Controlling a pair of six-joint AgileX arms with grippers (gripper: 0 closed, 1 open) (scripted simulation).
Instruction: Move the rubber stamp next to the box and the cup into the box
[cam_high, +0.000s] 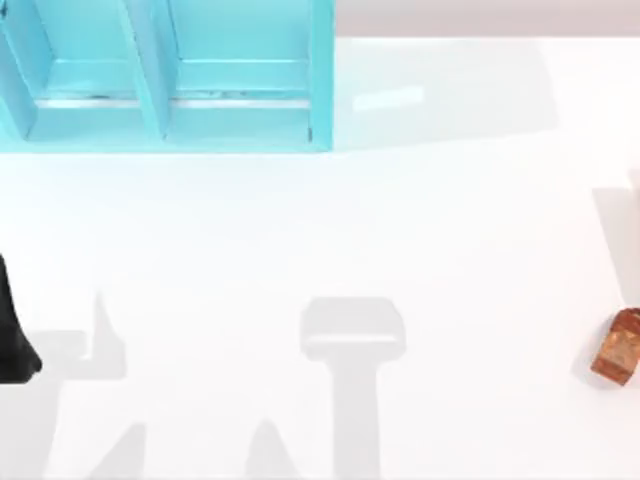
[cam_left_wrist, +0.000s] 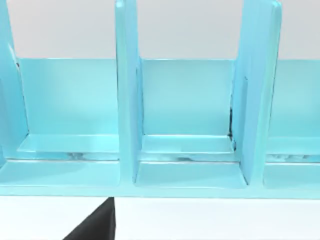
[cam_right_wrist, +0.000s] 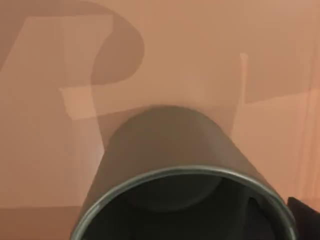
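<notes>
Stamp (cam_high: 618, 347) lies at the desk's (cam_high: 450, 250) right edge, well apart from the box (cam_high: 165, 90); cup (cam_right_wrist: 180, 165) sits close under the right wrist, apparently for carrying; jaw state cannot be told.

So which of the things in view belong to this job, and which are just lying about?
Part of the job:
- stamp, at the table's right edge
- cup, close up in the right wrist view
- box, blue with dividers, far left of the table

Just there:
- table, which bears them; nothing else loose is in sight
</notes>
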